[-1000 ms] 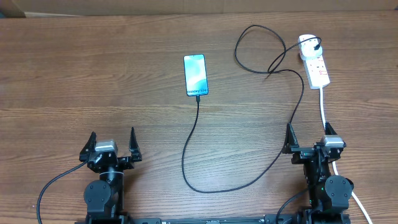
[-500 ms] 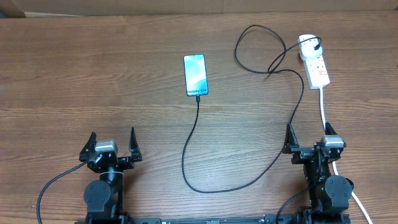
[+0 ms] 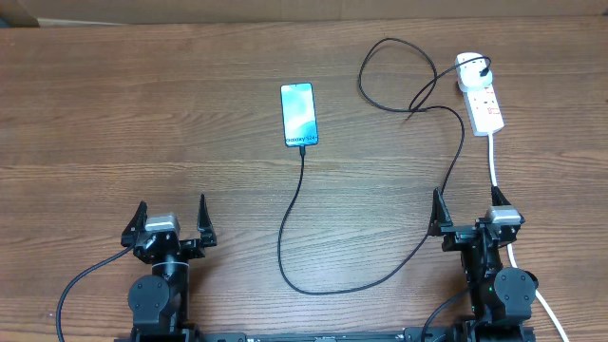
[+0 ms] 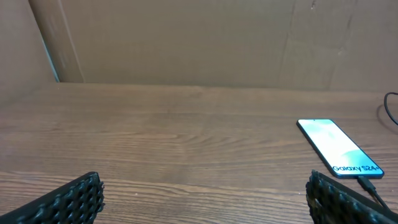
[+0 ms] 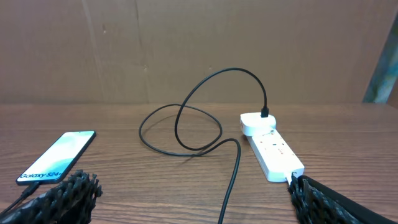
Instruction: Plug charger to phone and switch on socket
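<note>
On the brown wooden table [image 3: 114, 114], toward its far middle, you have the slim rectangular smartphone with black edges and a lit light-blue screen [image 3: 298, 115]. It lies flat, with its "Galaxy" lettering at the end nearer the arms.

The long thin black charger cable [image 3: 285, 237] meets that near end with its small plug tip. You cannot tell from these views whether the tip is fully seated. From the phone the cable runs toward the arms, curves along the near part of the table and climbs toward the far right. It makes a loop there just before reaching the small white elongated power strip with red switch marks [image 3: 480, 95].

That strip lies at the far right of the table, well apart from the phone. A white charger adapter stands in its far end, with the black cable plugged into it. Its thick white cord [image 3: 494, 161] leads back past the right arm. The switch position is too small to read.

Your left gripper [image 3: 172, 217] sits at the near left edge, jaws spread wide with nothing between them. Your right gripper [image 3: 467, 211] sits at the near right, equally wide apart and empty. The white cord passes just beside its outer finger. Neither gripper touches the phone, the cable or the strip.
</note>
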`<state>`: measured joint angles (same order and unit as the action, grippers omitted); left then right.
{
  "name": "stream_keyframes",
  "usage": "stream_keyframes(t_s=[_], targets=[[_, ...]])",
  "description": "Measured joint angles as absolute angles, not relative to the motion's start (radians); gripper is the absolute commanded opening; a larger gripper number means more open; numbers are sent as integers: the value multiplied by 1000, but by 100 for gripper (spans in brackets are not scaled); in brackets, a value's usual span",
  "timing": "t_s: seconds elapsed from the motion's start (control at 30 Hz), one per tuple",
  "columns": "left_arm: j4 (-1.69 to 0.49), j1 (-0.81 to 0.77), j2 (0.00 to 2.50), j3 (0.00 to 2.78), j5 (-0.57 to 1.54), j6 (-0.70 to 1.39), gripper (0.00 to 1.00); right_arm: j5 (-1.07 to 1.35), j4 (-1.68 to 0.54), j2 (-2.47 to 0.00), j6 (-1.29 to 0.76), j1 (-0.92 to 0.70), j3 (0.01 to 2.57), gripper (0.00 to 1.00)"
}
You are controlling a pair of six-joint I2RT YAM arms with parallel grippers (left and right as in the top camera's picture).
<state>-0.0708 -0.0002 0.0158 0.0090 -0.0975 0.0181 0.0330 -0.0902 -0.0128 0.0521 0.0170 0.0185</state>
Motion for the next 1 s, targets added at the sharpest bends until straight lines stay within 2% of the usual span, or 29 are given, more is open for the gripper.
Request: stream_keyframes(t_s=[1.0], targets=[[-71,0,16,9,-97,18,100,33,-91,-13,52,17,19,100]])
